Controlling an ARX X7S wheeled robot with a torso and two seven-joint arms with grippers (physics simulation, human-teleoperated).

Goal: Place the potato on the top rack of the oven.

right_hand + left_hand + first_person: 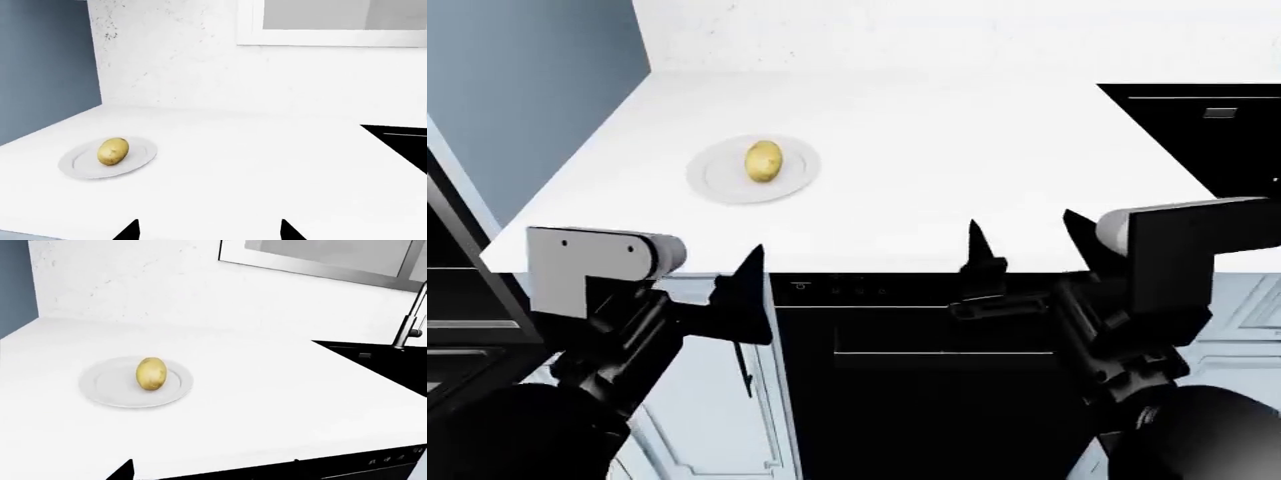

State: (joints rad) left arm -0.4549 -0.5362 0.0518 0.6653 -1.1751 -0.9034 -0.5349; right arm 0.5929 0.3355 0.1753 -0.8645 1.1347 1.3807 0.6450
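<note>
Below the counter, both pincers (1021,240) gape empty.

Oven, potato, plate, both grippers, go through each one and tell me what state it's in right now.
oven: door shut, below the counter edge.
potato: lying on its side on the plate, not gripped.
plate: flat on the white counter, holding only the potato.
left gripper: open, empty, in front of the counter, short of the plate.
right gripper: open, empty, at the counter's front edge.

Oven (941,370) door cut off below, its rack hidden, control marks (841,288) too small
</note>
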